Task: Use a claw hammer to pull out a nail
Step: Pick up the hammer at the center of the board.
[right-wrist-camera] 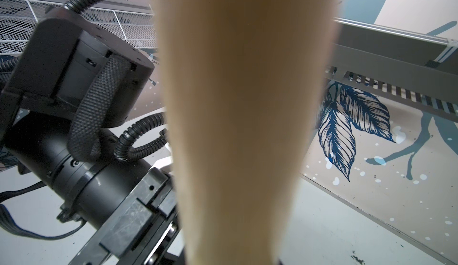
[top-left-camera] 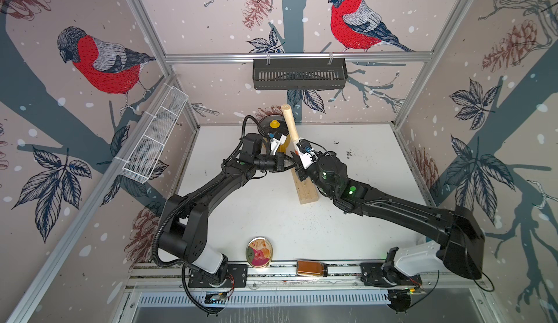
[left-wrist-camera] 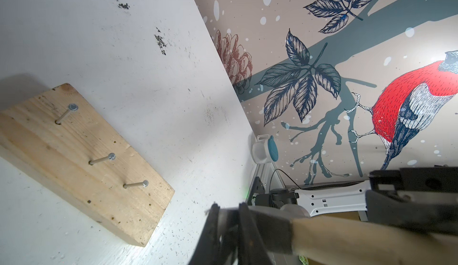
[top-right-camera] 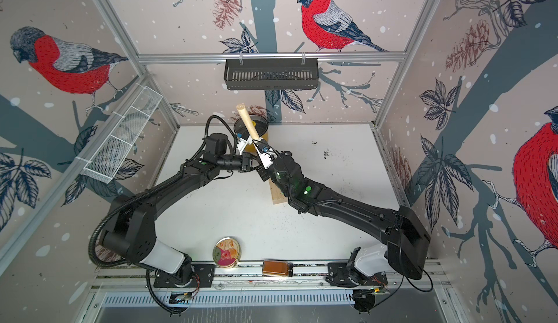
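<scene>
- The claw hammer (top-left-camera: 288,122), the one with the grey steel head and long pale wooden handle, is up off the white tabletop (top-left-camera: 362,161). Both arms meet on it mid-table. In both top views the handle leans up toward the back wall, and the head end is buried under the two grippers.
- The right gripper (top-left-camera: 299,172) is clamped on the handle. In the right wrist view the pale shaft (right-wrist-camera: 243,102) fills the middle of the shot. You can't see the right fingertips there.
- The left gripper (top-left-camera: 288,162) comes in from the side. In the left wrist view its dark fingers (left-wrist-camera: 213,229) sit close together, pinched on the hammer's head end (left-wrist-camera: 270,226). It's pretty blurry, so I can't say exactly which part they've got.
- The pale rectangular wooden block (top-left-camera: 306,191) lies flat just under the grippers.
- Three grey nails (left-wrist-camera: 102,159) stick partway out of its top in a row. In the left wrist view the hammer head is off past the end of the block, clear of all three.
- By the front rail there's a round tin with a pink-and-orange lid (top-left-camera: 259,252), and an amber jar on its side (top-left-camera: 311,268) a bit apart from it.
- A white wire basket (top-left-camera: 154,143) hangs on the left wall and a black slatted tray (top-left-camera: 299,74) on the back rail.
</scene>
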